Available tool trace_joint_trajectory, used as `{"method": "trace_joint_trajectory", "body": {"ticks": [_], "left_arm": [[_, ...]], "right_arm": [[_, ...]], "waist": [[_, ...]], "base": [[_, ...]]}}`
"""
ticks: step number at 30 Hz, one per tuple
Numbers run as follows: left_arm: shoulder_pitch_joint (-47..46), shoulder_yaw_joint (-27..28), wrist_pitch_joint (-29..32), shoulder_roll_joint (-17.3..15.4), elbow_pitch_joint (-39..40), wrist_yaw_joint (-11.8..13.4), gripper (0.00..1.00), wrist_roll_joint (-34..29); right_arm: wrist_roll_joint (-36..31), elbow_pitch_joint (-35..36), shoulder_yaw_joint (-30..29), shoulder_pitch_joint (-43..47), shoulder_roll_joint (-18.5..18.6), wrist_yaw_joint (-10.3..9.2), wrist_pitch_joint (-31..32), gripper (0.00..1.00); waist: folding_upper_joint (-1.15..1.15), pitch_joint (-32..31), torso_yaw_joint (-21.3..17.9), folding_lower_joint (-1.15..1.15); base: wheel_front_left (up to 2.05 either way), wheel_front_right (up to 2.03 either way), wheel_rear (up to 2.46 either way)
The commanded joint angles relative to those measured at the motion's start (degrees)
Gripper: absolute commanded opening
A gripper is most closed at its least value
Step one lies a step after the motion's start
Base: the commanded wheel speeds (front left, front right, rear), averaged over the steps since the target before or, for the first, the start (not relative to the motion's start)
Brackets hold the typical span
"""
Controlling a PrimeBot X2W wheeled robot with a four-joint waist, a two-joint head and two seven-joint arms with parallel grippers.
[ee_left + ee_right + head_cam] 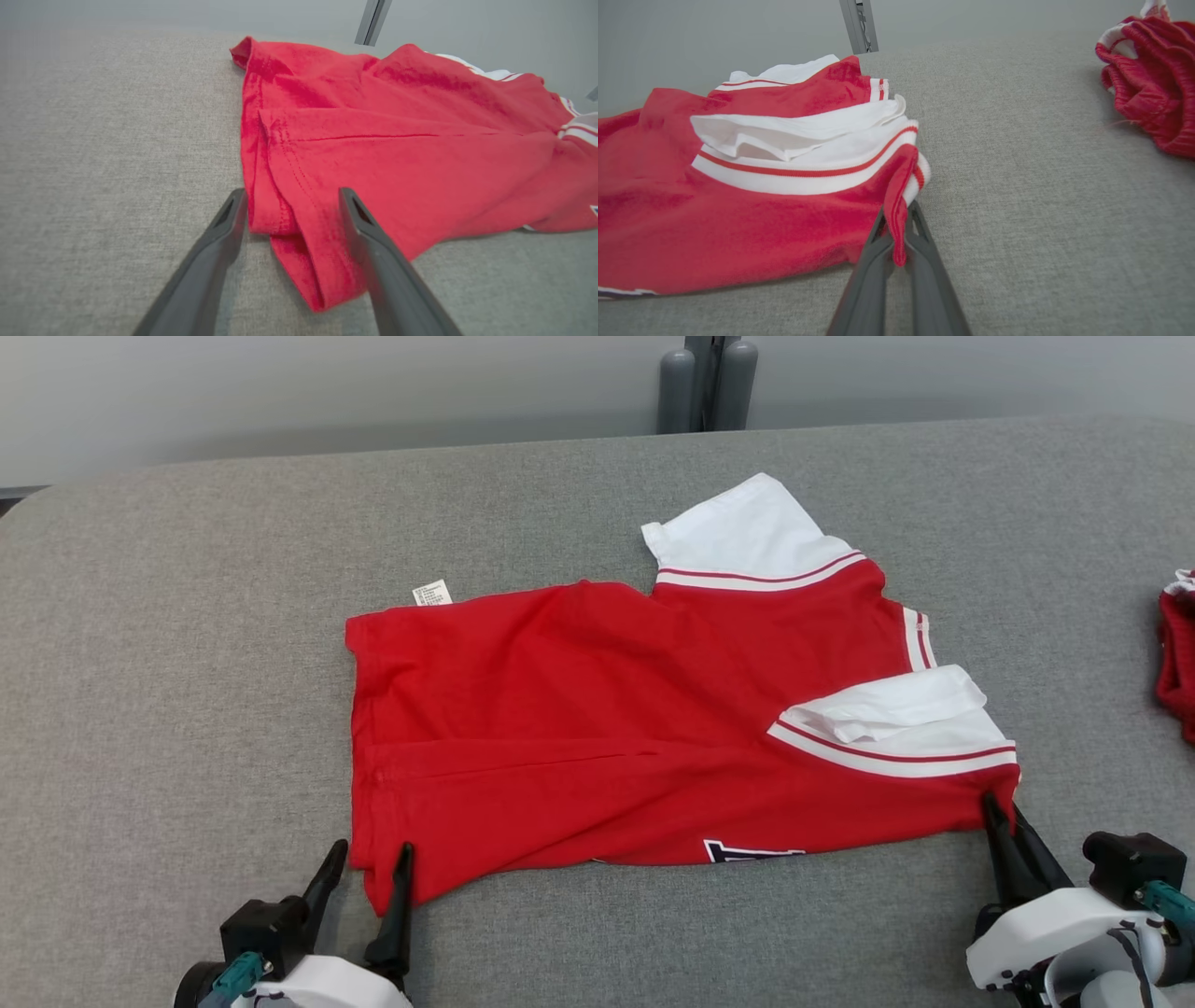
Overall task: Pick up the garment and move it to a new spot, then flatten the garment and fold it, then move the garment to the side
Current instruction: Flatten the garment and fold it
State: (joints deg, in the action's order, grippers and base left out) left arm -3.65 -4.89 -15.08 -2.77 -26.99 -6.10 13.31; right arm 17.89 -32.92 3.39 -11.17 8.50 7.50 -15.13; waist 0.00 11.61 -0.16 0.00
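While the red garment (607, 728) lay across the middle of the grey table (187, 616), it looked only partway through the job. It was spread out and seemingly folded over once along its length, yet rumpled, with more folding and the move aside left to do, I'd judge. Its long axis ran side to side across the head view, hem (359, 737) toward the robot's left, white sleeves (747, 532) toward its right. The left gripper (372, 847) was spread wide, straddling the near hem corner, nothing clamped. The right gripper (999, 803) was pressed together, pinching the near corner by the sleeve. Another red garment (1178, 653) sat well apart, far right.
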Motion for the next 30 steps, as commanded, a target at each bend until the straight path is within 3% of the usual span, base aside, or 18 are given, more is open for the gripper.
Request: {"method": "trace_joint_trajectory", "body": {"ticks": [1, 14, 15, 17, 19, 30], "left_arm": [[-0.7, 0.09, -0.08, -0.26, 0.48, -0.41, 1.0, -0.08], [-1.41, 0.28, -0.08, -0.25, -0.85, -1.06, 1.0, 0.25], [-1.62, 0.08, -0.08, -0.27, -0.96, -1.14, 0.93, 0.31], [-1.9, -0.41, -0.08, -0.25, -0.43, -1.26, 0.4, 0.33], [-1.68, -0.76, -0.08, -0.26, -0.41, -1.33, 0.0, 0.5], [-1.74, 0.93, -0.08, -0.25, 0.96, -1.34, 0.0, 0.93]], "right_arm": [[-0.14, 0.15, -0.13, -0.44, 0.34, -0.01, 0.04, 0.0], [-0.5, 0.4, 0.05, -1.06, -0.31, -0.01, 0.05, 0.0], [-0.48, 0.38, 0.12, -1.17, -0.31, -0.01, 0.04, 0.0], [-0.52, 0.4, 0.17, -1.35, -0.37, -0.01, 0.05, 0.0], [-0.54, 0.49, 0.11, -1.48, -0.33, -0.01, 0.05, 0.0], [-0.14, 1.75, -1.07, -2.34, -0.58, -0.01, 0.04, 0.0]], "waist": [[0.0, 0.0, -0.12, 0.0], [0.0, 1.12, -0.4, 0.0], [0.0, 1.21, -0.44, 0.0], [0.0, 1.36, -0.54, 0.0], [0.0, 1.43, -0.56, 0.0], [0.0, 1.25, -0.24, 0.0]], "base": [[0.0, 0.0, 0.0], [0.0, 0.0, 0.0], [0.0, 0.0, 0.0], [0.0, 0.0, 0.0], [0.0, 0.0, 0.0], [0.0, 0.0, 0.0]]}}
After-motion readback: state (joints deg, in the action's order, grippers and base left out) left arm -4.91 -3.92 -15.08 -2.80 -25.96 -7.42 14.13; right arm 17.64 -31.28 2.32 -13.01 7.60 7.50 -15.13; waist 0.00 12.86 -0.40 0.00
